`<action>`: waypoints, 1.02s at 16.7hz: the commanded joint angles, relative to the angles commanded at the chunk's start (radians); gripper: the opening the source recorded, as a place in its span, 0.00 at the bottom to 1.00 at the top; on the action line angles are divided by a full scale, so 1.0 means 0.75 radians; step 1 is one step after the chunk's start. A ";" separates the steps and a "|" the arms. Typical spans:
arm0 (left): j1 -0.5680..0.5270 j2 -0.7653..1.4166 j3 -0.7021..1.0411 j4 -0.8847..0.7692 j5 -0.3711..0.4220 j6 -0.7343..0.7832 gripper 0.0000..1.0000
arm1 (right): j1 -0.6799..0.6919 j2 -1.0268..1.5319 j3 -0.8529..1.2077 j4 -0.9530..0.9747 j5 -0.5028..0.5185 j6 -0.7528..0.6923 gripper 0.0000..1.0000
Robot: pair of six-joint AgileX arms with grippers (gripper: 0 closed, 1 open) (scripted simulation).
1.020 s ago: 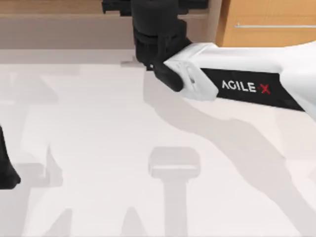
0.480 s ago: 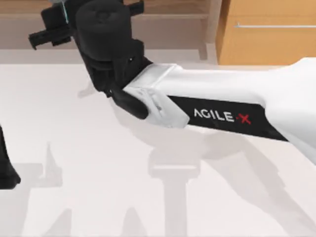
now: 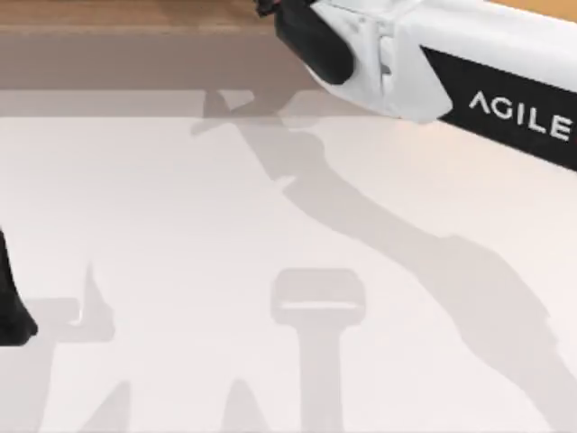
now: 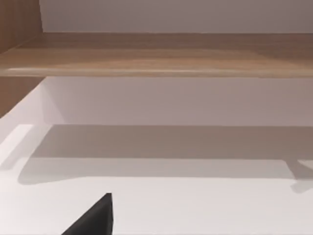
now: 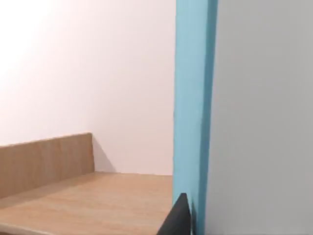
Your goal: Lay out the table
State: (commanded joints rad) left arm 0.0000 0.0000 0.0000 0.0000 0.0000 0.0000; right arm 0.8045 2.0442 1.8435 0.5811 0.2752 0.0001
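off-white matte worktop (image 3: pixel 180 271) spans nearly the whole top view and is bare, nothing set out on it yet, so layout looks barely started: my read is a fetch step. right arm (image 3: pixel 469 72) reaches across the worktop's far right corner toward the brown wooden shelf (image 3: pixel 117 13) along the far edge. its wrist view looks onto a shelf board (image 5: pixel 83 200) with a tall flat light-blue and grey thing (image 5: pixel 195 107) pressed up close beside a dark fingertip of the right claw (image 5: pixel 180 215); looks like an item taken from the shelf, but can't tell what it is, nor whether the claw is clamped on it or apart. next move likely needs it lifted clear of the shelf board, then carried onto open worktop. shelf edge is the obstruction. left arm (image 3: pixel 11 307) parked at the worktop's left edge, left claw (image 4: pixel 95 218) state can't tell.
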 joint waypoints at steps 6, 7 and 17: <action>0.000 0.000 0.000 0.000 0.000 0.000 1.00 | -0.523 -0.207 0.040 0.036 -0.202 0.190 0.00; 0.000 0.000 0.000 0.000 0.000 0.000 1.00 | -0.628 -0.234 0.026 0.038 -0.233 0.233 0.00; 0.000 0.000 0.000 0.000 0.000 0.000 1.00 | -1.702 -0.310 -0.438 -0.002 -0.527 0.793 0.00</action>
State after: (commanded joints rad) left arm 0.0000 0.0000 0.0000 0.0000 0.0000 0.0000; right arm -0.4716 1.8116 1.5149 0.5800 -0.1200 0.5947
